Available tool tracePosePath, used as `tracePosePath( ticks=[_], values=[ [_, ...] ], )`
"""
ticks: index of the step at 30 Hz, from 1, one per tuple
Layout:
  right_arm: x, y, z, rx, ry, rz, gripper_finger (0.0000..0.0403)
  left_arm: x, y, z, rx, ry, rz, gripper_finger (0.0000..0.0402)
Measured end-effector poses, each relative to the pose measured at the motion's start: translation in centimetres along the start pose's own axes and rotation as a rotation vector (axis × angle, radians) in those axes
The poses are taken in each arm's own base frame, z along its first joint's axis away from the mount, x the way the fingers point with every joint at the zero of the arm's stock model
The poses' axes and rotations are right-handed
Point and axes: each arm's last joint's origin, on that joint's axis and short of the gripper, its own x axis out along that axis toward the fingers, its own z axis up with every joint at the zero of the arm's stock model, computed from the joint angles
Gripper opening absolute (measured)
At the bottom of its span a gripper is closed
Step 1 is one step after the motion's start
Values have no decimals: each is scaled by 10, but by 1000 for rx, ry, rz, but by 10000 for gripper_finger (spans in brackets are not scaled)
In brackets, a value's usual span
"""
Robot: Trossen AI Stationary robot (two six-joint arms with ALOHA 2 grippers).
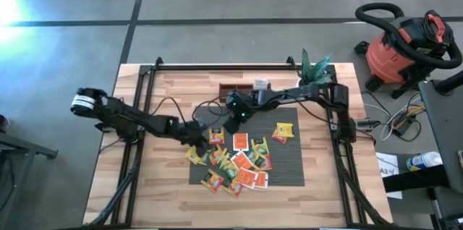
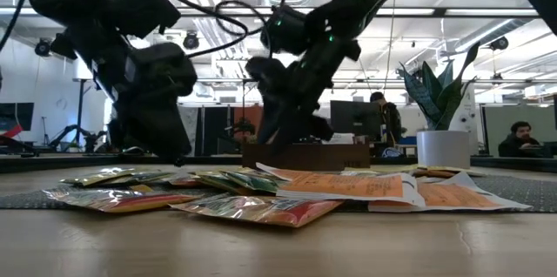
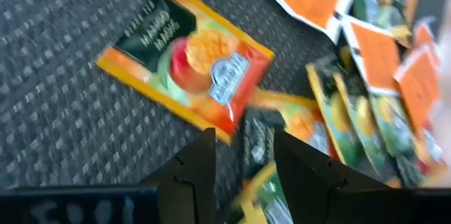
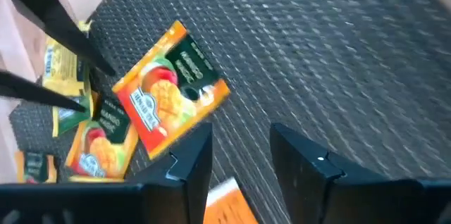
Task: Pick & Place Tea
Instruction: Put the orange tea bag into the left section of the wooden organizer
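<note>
Both arms low over the tea sachets (image 1: 239,163) on grey mat (image 1: 286,159).
L gripper (image 3: 243,155) & R gripper (image 4: 239,148) fingers spread, nothing pinched; risk: arms clash, grab two overlapped sachets.

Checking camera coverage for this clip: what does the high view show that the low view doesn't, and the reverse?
Only the high view shows the red shop vacuum on the floor.

Only the low view shows the room behind, with a seated person and ceiling lights.

Both show the left end effector and right end effector low over the pile, the wooden tray and the potted plant.
</note>
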Motion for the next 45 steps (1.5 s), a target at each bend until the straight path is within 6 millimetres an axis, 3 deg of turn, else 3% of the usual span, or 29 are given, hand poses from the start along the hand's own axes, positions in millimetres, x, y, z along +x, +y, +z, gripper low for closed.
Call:
tracePosePath(
  ticks=[5, 16, 38, 45],
  values=[
    [15, 2, -2, 24, -6, 16, 132, 12, -2, 4, -1, -25, 58, 138],
    [21, 2, -3, 25, -13, 20, 140, 33, 3, -2, -1, -13, 96, 138],
    [26, 2, -3, 90, 7, 76, 145, 35, 3, 0, 16, -61, 72, 138],
    [37, 5, -7, 98, 27, 126, 116, 35, 3, 0, 14, -78, 75, 138]
  ],
)
